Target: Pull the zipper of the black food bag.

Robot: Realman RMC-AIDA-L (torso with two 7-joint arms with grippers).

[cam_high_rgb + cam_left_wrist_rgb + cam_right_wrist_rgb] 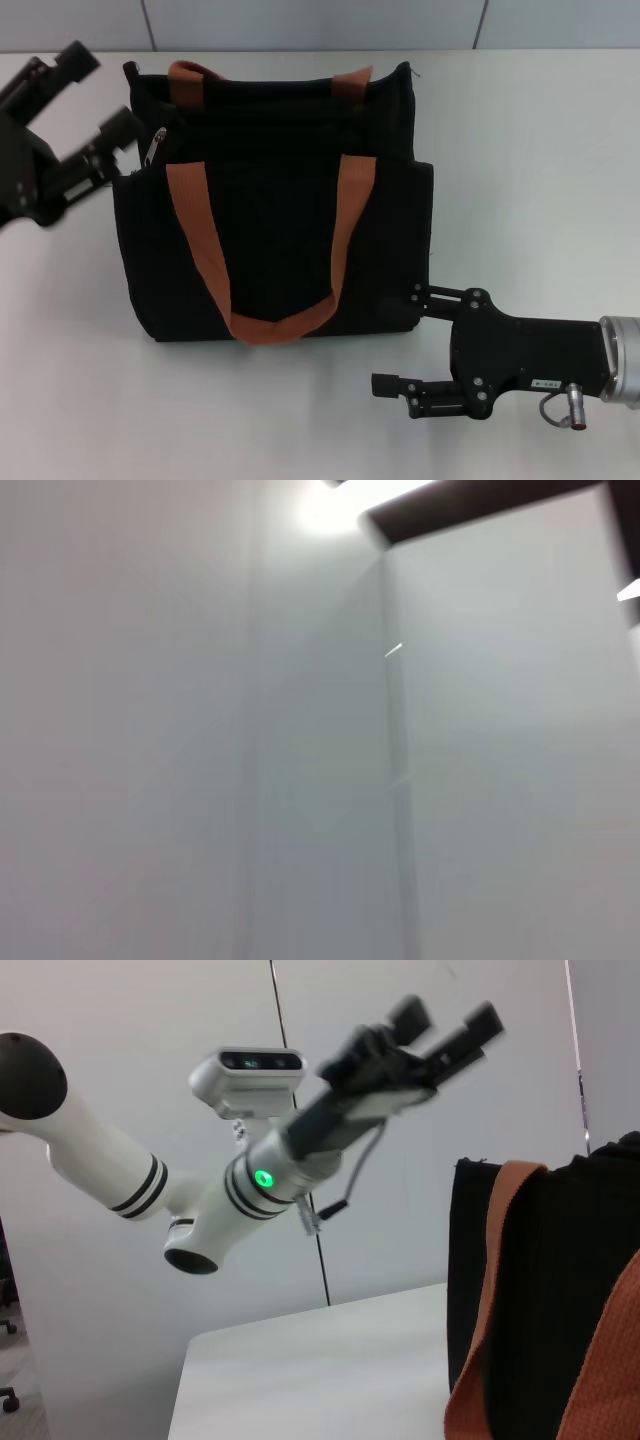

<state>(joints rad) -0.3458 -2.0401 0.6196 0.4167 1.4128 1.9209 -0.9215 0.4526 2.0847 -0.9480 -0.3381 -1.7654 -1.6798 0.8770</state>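
The black food bag [275, 215] lies mid-tabletop, its zipper [154, 146] at the top-left corner. The left gripper [85, 95] hovers spread beside it — a slanted approach could snag fabric or an orange handle [268, 320]. The right gripper [400, 340], also spread, sits near the bag's bottom-right corner. No legible writing.

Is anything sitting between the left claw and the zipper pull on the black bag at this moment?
Nothing visible does. The left claw, open, hangs just beside the black food bag's upper corner on the robot's left, with the zipper exposed right next to it. The right claw is at the bag's opposite lower corner.
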